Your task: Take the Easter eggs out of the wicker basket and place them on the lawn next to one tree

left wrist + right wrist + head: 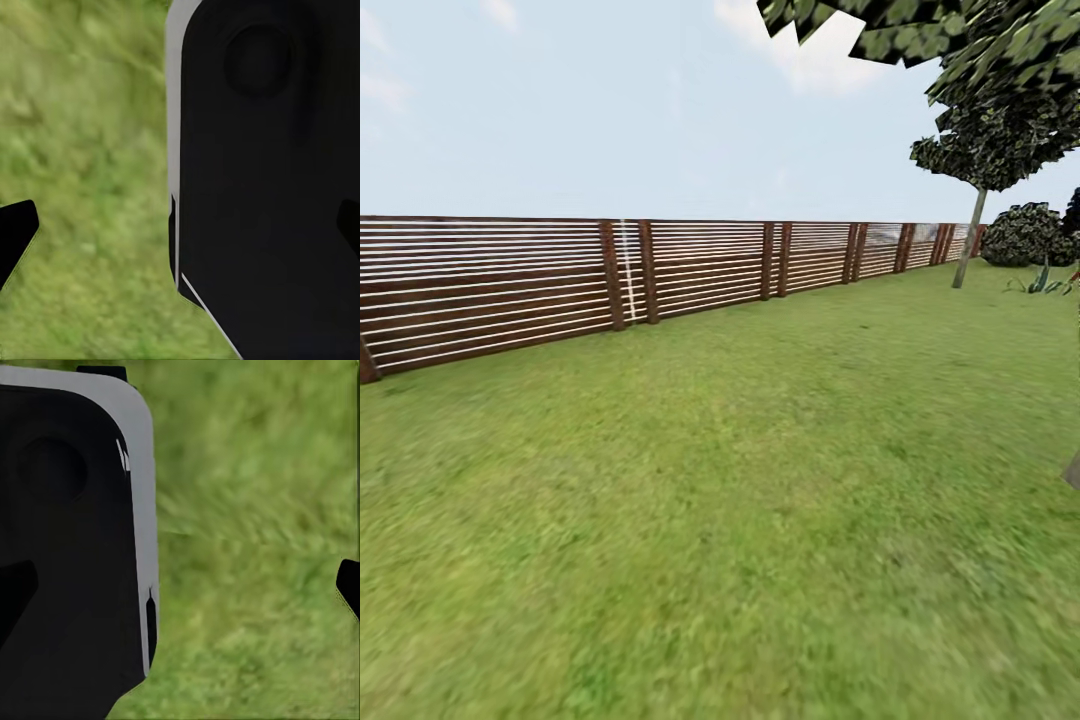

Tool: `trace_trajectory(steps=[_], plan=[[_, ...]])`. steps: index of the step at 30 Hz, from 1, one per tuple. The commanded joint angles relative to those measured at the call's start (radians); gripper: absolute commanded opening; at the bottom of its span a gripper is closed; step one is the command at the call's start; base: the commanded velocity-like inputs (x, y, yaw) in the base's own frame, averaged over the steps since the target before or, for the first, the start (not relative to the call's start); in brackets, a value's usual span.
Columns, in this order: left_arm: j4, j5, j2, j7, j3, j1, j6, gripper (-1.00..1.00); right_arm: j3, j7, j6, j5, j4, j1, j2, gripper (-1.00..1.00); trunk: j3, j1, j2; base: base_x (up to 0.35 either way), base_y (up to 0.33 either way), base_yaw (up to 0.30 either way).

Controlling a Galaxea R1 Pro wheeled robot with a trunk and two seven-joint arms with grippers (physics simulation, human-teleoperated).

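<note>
grass everywhere: the lawn [740,520] runs green and mottled out to a brown slatted fence [630,275], with a thin-trunked tree [968,240] and a dark bush [1028,235] in the far right corner, and a sliver of nearer trunk [1073,468] at the right edge. neither the basket nor the eggs show from where i stand, so the robot looks to be on its way, searching. both wrist cameras look down past black robot body onto grass; the left gripper [180,225] and right gripper [180,585] each show two dark tips spread wide, nothing between them. next it likely needs to turn until the basket comes into view
</note>
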Motion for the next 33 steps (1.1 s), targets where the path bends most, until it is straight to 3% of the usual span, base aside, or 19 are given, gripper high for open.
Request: trace_trajectory(steps=[1,33], plan=[[-0.002,0.000,0.000,0.000,0.001,0.001,0.001,1.00,0.001,-0.001,0.001,-0.001,0.001,-0.001,0.000,1.00,-0.001,0.001,0.000,0.335,0.000,-0.013],[-0.002,0.000,0.000,0.000,0.001,0.001,0.001,1.00,0.001,-0.001,0.001,-0.001,0.001,-0.001,0.000,1.00,-0.001,0.001,0.000,0.335,0.000,-0.001]])
